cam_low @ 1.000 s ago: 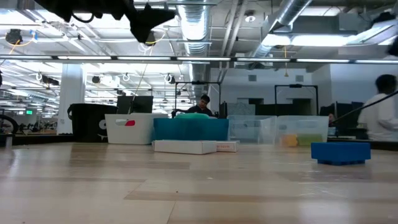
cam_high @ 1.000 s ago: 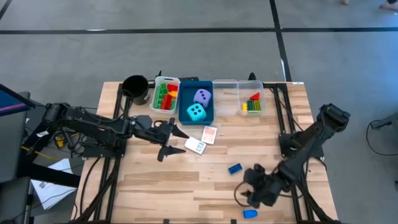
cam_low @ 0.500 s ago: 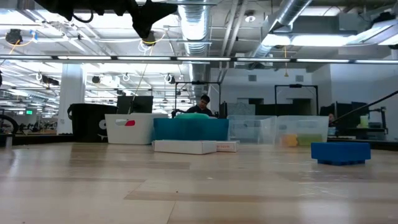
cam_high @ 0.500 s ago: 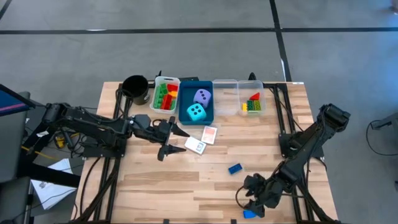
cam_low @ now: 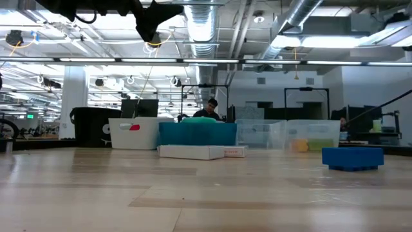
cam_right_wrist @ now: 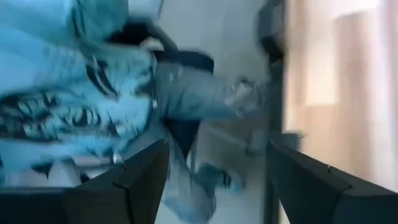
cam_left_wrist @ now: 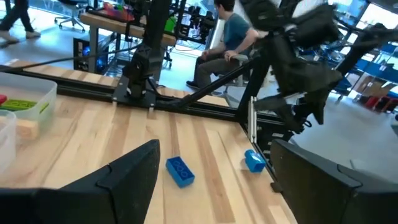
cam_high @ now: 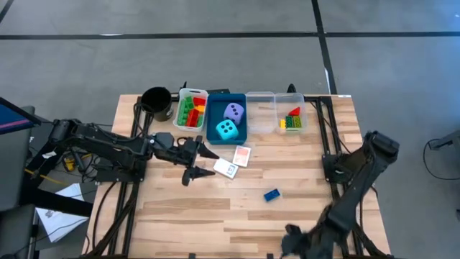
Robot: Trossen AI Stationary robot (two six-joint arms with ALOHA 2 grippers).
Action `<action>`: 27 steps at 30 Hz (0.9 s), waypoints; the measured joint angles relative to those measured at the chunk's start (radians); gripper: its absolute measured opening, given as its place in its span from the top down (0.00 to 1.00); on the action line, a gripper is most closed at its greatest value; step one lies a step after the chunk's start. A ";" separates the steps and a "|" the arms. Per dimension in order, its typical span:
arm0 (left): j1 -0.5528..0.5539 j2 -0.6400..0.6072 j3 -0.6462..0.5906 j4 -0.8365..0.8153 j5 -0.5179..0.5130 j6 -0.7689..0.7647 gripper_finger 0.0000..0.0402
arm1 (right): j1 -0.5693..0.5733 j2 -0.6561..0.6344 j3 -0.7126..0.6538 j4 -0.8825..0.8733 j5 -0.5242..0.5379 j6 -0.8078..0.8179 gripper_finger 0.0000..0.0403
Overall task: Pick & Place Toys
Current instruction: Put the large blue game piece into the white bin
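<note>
A dark blue brick (cam_high: pixel 271 194) (cam_left_wrist: pixel 180 171) lies flat on the table right of the middle. A smaller light-blue brick (cam_left_wrist: pixel 254 161) lies at the table's near edge. My right gripper (cam_high: pixel 291 241) (cam_right_wrist: pixel 217 149) hangs over that edge above it, open and empty, and hides it from above. My left gripper (cam_high: pixel 198 164) (cam_left_wrist: pixel 216 149) hovers level left of two card packs (cam_high: pixel 242 155) (cam_high: pixel 227 169), open and empty. A lavender die (cam_high: pixel 233 111) and a cyan die (cam_high: pixel 227 129) sit in the blue tray (cam_high: pixel 216 98).
At the far edge stand a black cup (cam_high: pixel 156 101), a white tray (cam_high: pixel 202 92) with red, green and yellow bricks, and two clear trays (cam_high: pixel 260 94) (cam_high: pixel 301 102), the right one holding bricks. A person sits beyond the table's right side; another sits near its near edge.
My right gripper has gone toward the table's near edge and risen, turning as it went. It now stands over the light-blue brick, which has stayed lying at that edge.
</note>
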 joint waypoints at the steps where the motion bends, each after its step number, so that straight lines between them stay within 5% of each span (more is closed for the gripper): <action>1: -0.003 0.000 0.000 0.000 0.000 -0.002 0.26 | 0.005 0.039 0.070 -0.082 -0.014 -0.001 0.36; 9: -0.087 0.000 0.000 0.000 -0.062 -0.076 0.26 | 0.024 0.408 0.693 -0.787 -0.053 -0.001 0.41; 14: -0.160 0.000 0.000 0.000 -0.128 -0.079 0.26 | 0.019 0.599 0.966 -1.125 -0.061 -0.001 0.42; 18: -0.204 0.000 0.000 0.000 -0.146 -0.078 0.26 | 0.010 0.678 1.080 -1.262 -0.054 -0.004 0.43; 27: -0.243 0.000 0.000 0.000 -0.159 -0.073 0.26 | -0.020 0.659 1.092 -1.242 0.037 0.058 0.43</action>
